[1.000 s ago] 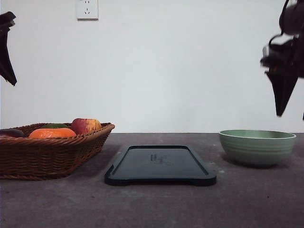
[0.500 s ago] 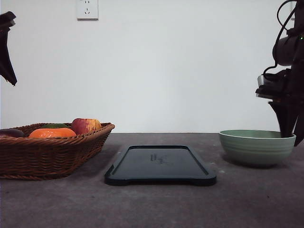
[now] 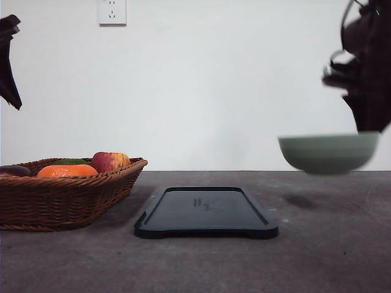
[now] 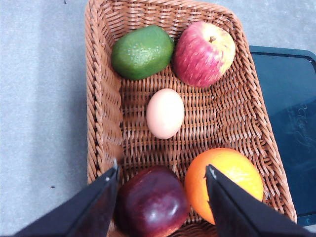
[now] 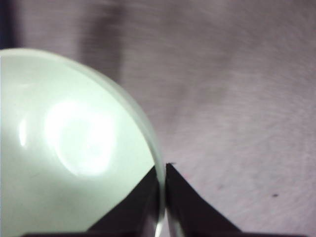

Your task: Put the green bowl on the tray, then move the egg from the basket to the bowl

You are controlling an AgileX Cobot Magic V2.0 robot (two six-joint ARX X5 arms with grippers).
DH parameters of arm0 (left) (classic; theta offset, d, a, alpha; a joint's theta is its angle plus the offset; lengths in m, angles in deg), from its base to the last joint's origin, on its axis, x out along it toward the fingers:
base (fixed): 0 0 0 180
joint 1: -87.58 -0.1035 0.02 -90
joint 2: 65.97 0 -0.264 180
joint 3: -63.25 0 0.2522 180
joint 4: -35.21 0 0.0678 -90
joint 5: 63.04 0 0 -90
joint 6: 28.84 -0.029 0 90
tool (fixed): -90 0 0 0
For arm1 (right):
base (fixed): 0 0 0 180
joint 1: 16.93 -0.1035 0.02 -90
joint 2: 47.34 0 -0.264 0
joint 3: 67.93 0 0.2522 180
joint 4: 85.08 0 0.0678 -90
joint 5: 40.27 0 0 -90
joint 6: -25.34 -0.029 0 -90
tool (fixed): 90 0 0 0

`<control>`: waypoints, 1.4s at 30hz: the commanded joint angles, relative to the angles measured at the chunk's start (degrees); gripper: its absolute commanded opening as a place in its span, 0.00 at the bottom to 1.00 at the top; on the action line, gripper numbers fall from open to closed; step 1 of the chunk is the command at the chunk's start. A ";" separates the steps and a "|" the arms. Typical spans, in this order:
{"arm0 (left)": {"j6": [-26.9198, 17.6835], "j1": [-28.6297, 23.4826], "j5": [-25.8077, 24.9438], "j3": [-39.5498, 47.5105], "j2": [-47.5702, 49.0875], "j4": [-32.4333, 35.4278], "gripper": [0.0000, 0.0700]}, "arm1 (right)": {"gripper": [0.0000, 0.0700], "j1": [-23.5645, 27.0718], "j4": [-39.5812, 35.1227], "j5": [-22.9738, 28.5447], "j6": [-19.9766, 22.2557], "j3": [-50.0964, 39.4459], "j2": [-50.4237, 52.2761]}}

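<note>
Green bowl (image 3: 328, 153): airborne above the desk (image 3: 317, 256), mouth up, rim level, blurred; right jaws (image 5: 162, 174) pinched on its rim, one finger inside, one outside. Tray (image 3: 206, 211): flat on desk, long axis running away from the camera, well apart from the right jaws. Egg (image 4: 165, 113): in basket (image 4: 103, 94), ahead of the spread, empty left jaws (image 4: 162, 174), long axis pointing away from them, between apple (image 4: 203, 53) and orange (image 4: 224, 177).
</note>
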 commanded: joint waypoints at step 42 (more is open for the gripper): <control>-0.37 0.11 -0.20 -1.22 -0.46 0.47 0.50 | 0.00 -22.44 -14.94 2.43 -3.80 8.79 -17.64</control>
